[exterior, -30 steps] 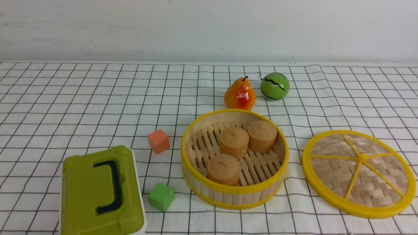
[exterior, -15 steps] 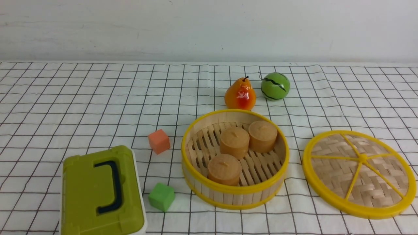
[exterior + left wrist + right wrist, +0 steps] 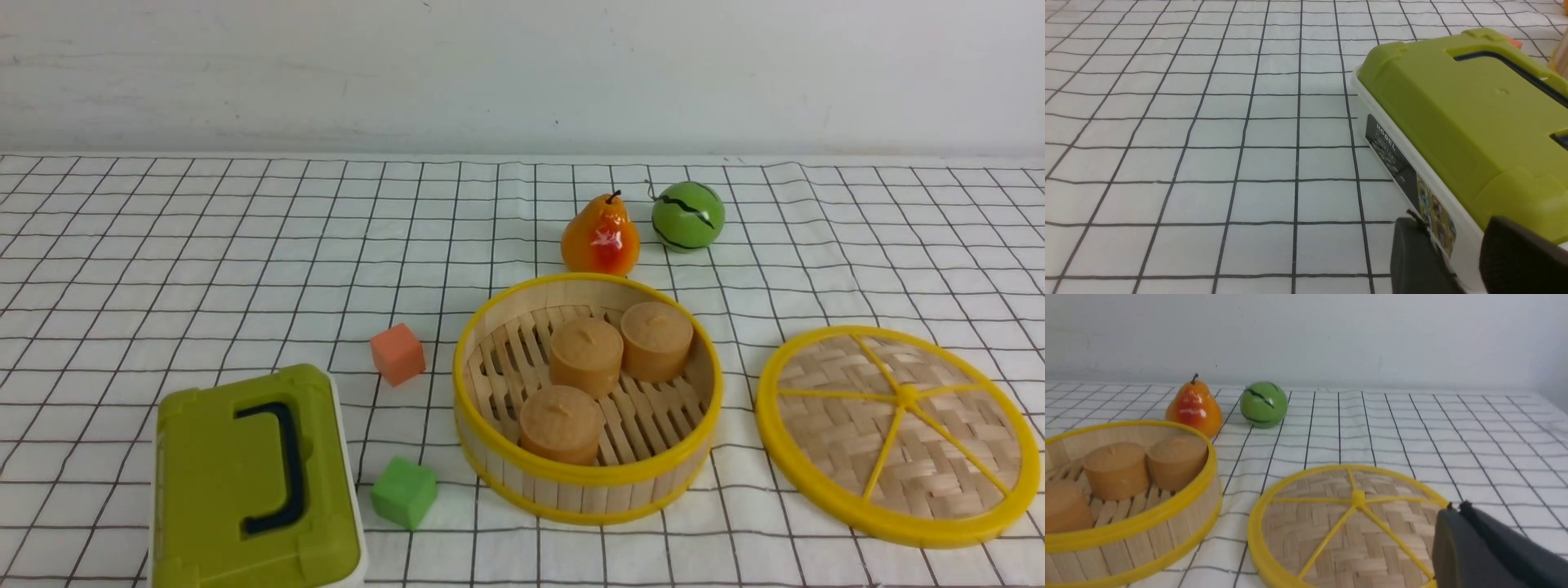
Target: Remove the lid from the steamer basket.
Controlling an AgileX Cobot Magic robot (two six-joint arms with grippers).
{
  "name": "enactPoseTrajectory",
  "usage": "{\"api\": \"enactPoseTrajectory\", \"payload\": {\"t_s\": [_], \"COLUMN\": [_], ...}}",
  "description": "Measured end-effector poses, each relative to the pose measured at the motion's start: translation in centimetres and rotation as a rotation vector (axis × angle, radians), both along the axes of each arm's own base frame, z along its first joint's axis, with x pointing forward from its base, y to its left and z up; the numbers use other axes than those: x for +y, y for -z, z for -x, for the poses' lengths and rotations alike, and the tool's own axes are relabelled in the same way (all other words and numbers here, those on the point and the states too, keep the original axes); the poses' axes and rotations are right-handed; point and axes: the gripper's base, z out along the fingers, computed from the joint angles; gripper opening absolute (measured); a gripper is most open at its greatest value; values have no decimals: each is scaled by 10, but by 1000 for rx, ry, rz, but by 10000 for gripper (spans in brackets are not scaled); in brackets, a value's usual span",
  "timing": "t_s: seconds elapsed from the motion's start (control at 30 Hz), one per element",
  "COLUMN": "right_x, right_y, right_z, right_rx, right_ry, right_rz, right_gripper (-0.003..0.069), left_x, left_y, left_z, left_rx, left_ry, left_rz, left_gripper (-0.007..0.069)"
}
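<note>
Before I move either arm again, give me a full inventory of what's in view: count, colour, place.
steamer basket: 1, pale wood with yellow rims, centre
toy buns: 3, tan, inside it
steamer lid: 1, woven bamboo with yellow rim and spokes, right of the basket
toy pear: 1, orange-red, behind the basket
toy watermelon: 1, green with dark stripes, right of the pear
cubes: 2, one salmon, one green, left of the basket
carry case: 1, olive-green and white, dark handle, front left
grippers: 2, dark, left by the case, right by the lid
</note>
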Motion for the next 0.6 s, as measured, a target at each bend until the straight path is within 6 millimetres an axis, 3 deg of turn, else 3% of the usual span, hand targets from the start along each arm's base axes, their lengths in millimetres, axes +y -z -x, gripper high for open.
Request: {"api": "enactPoseTrajectory", "payload": {"t_s": [0.13, 0.6], "right_x": [0, -3], "right_y": [27, 43], "right_z": [2, 5], "right_rx": [44, 208], "right_ry": [2, 40], "right_rz": [-2, -12], "right_gripper": [-18, -16], "left_x": [0, 0], "left_y": [0, 0], "left_z": [0, 0], "left_rx": [0, 0], "left_ry": [0, 0], "left_rz": [0, 0], "left_gripper": [239, 239]}}
